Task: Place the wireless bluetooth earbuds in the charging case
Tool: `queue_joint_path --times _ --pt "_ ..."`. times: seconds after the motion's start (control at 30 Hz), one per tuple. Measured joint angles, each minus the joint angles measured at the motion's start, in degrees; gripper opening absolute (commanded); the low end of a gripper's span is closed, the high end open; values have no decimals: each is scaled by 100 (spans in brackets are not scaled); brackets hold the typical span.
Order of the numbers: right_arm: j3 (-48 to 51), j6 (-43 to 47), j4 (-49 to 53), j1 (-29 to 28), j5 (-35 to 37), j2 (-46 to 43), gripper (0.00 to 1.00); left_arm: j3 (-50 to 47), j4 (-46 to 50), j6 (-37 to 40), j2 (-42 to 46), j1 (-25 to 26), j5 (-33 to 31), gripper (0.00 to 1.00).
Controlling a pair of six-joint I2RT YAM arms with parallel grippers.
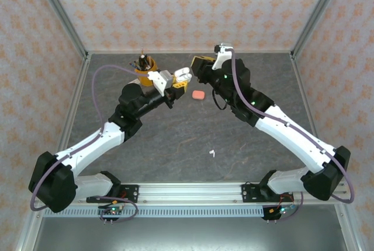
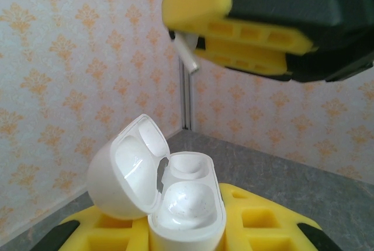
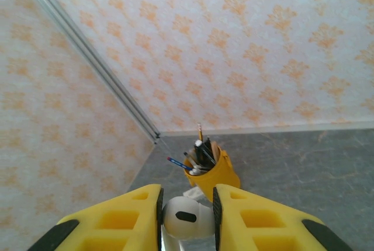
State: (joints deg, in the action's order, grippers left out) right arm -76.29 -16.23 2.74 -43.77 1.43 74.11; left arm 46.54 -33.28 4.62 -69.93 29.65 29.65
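My left gripper point(image 1: 177, 85) is shut on the base of a white charging case point(image 2: 186, 204), held up over the far middle of the table. Its lid point(image 2: 124, 172) is hinged open to the left and both wells look empty. Just above the case hangs my right gripper point(image 3: 187, 219), shut on a white earbud point(image 3: 188, 216). In the left wrist view the earbud's stem point(image 2: 187, 56) sticks out at the left end of the right gripper's yellow fingers point(image 2: 245, 32). From above, the case point(image 1: 183, 75) sits right beside the right gripper point(image 1: 197, 66). Another white earbud point(image 1: 213, 153) lies on the table, mid-front.
A small salmon-pink case point(image 1: 198, 95) rests on the grey table just below the two grippers. A yellow cup full of pens point(image 1: 144, 68) stands at the back left, close behind the left gripper. Patterned walls close off the back and sides.
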Motion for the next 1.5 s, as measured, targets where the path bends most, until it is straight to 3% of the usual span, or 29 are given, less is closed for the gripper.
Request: queue_joint_path --times 0.67,1.5 --pt "612 -4 -826 7 -1331 -208 27 249 -114 149 -63 107 125 0" --pt "800 -109 -1239 11 -1650 -227 26 411 -90 138 -83 151 151 0"
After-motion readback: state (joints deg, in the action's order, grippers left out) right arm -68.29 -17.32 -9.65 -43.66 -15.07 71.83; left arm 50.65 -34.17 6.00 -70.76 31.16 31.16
